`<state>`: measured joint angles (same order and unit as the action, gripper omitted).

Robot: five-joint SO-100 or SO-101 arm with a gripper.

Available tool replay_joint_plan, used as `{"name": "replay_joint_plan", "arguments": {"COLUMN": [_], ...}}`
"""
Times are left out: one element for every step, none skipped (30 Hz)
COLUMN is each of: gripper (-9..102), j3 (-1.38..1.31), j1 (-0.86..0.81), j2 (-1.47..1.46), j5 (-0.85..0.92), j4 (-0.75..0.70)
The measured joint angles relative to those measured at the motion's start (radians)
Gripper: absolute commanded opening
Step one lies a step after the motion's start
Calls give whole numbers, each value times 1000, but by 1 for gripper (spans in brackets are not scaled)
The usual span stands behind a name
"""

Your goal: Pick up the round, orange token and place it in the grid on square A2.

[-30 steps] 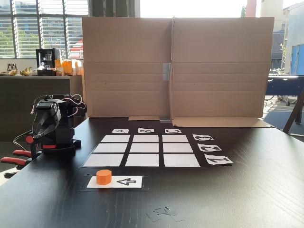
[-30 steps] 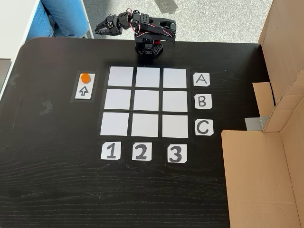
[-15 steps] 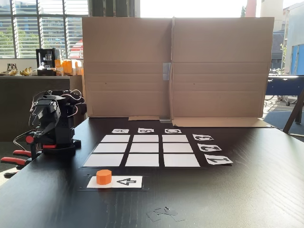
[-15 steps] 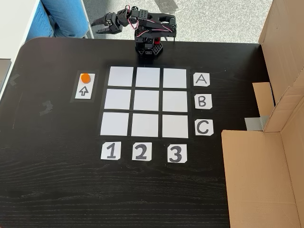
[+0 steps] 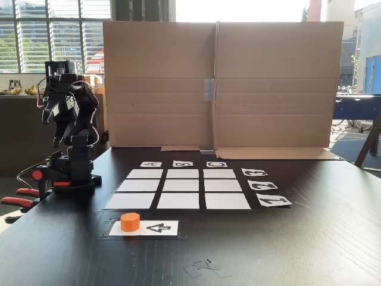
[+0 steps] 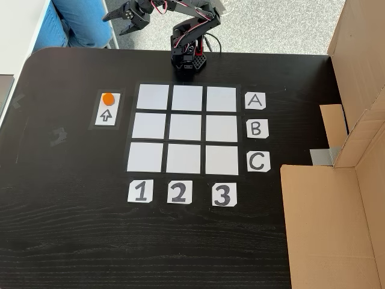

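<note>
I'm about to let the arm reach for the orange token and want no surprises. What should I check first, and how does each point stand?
1. Token sits on the arrow card, upright: ok.
2. Gripper empty, jaws apart: ok.
3. Gripper over the token: not ok, it is raised beyond the table edge.
4. Square A2 free: ok.
5. Grid holds no stray pieces: ok.
6. Grip width against the token: cannot tell.

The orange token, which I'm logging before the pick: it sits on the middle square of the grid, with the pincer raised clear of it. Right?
Not quite. The orange token sits on the arrow card beside the grid, not on its middle square, as the fixed view from above shows. The pincer is indeed raised clear of it.
</note>
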<state>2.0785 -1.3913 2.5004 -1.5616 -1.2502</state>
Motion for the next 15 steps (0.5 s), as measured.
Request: {"name": "replay_joint_plan", "arguments": {"gripper": [39,39,40,40,40,40,40,41,42,43,43,43,44,44,44], "j3": [-43,-83,-115,-147,-173,-198,-221,-233,-258,-288,-305,-327,-356,-374,-380], "j1": [5,12,25,34,41,54,64,74,83,95,112,121,132,143,153], "j2": [-40,-75,-107,-138,-169,-198,-224,-239,-261,-296,-321,-347,-379,-410,-426], "j5": [-11,-23,-31,-40,-49,-54,-58,-66,-72,-77,-87,-101,-109,-115,-124], "j4": [-28,-52,-74,-97,-115,-135,-153,-164,-183,-207,-219,-238,-255,-264,-272]}}
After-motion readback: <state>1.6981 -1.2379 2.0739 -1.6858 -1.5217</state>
